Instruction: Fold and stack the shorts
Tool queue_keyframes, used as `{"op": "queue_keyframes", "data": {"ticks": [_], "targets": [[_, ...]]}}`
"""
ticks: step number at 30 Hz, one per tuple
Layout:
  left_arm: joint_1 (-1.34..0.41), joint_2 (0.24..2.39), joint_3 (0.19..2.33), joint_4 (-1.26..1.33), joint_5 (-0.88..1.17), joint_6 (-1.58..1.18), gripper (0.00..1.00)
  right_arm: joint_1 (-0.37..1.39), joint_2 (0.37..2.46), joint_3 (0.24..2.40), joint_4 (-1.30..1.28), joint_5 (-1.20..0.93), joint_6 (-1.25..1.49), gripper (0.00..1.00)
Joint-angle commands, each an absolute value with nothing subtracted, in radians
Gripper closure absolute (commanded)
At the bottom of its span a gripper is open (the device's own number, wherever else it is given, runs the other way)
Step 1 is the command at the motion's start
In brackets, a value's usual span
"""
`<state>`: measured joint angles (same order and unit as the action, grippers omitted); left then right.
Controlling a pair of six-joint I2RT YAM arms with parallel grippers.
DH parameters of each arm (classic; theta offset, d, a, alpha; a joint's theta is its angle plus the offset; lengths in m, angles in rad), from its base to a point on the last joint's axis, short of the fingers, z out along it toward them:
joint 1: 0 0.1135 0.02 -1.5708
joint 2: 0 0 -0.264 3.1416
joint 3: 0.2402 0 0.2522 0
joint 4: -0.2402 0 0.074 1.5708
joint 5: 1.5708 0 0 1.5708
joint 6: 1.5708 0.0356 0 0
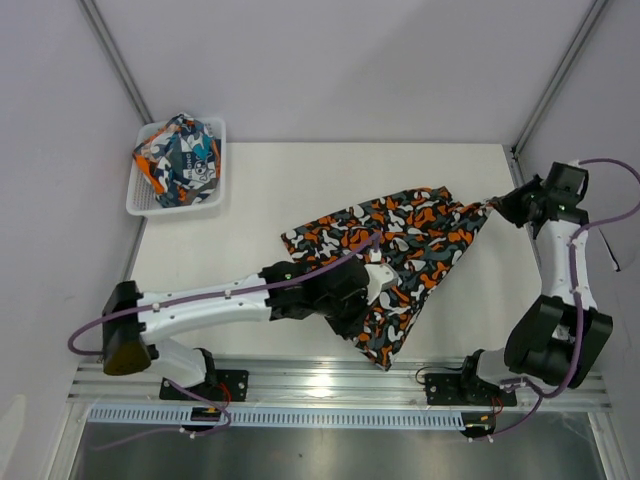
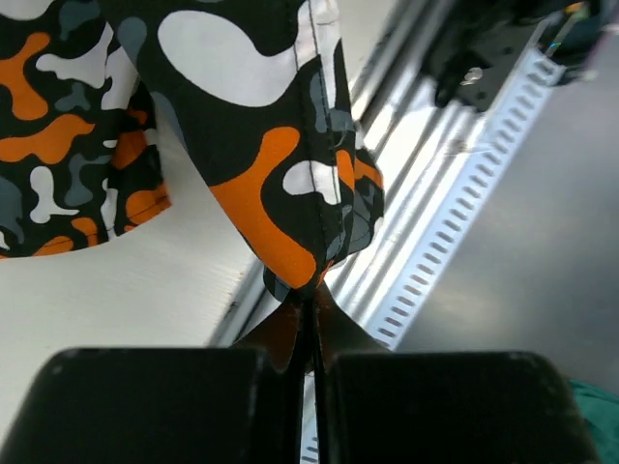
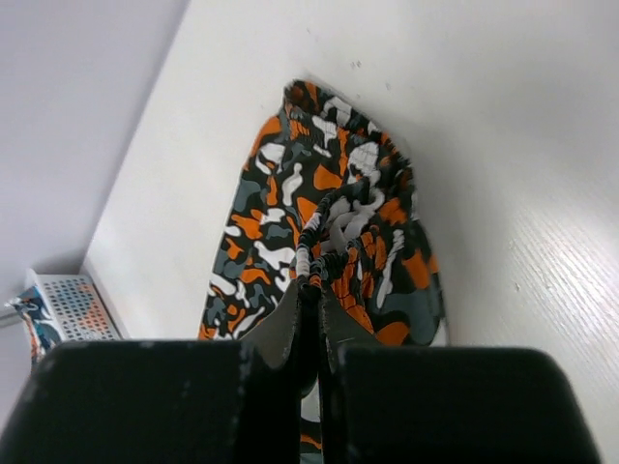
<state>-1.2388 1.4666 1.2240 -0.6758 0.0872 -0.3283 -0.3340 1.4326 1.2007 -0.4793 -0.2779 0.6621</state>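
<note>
The orange-black-grey-white camouflage shorts [image 1: 400, 240] lie partly spread on the white table, pulled taut between my two grippers. My left gripper [image 1: 372, 300] is shut on a hem corner of the shorts [image 2: 280, 184]. That corner is lifted near the table's front edge, and the fabric hangs from the closed jaws [image 2: 311, 290]. At the right edge of the table my right gripper [image 1: 492, 206] is shut on the gathered waistband of the shorts [image 3: 290, 222], pinched at the fingertips [image 3: 317, 285]. The teal-blue, orange and white shorts [image 1: 180, 160] sit bunched in the basket at the far left.
A white mesh basket [image 1: 140, 205] stands at the table's far left corner; it also shows in the right wrist view [image 3: 77, 300]. An aluminium rail [image 1: 340, 385] with a slotted cable duct [image 2: 455, 222] runs along the near edge. Grey walls and frame posts close in both sides.
</note>
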Motion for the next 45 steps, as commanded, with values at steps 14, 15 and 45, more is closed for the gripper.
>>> {"op": "queue_keyframes", "data": {"ticks": [14, 15, 45], "targets": [[-1.523, 1.433, 1.471, -0.762, 0.097, -0.486, 1.0, -0.598, 1.114, 1.059, -0.623, -0.495, 0.598, 1.0], [-1.548, 1.454, 1.514, -0.77, 0.092, -0.489, 1.0, -0.613, 1.106, 1.052, -0.629, -0.506, 0.588, 1.0], [-0.845, 1.45, 1.652, -0.948, 0.379, -0.299, 1.0, -0.514, 1.397, 1.319, -0.558, -0.411, 0.756, 1.0]]}}
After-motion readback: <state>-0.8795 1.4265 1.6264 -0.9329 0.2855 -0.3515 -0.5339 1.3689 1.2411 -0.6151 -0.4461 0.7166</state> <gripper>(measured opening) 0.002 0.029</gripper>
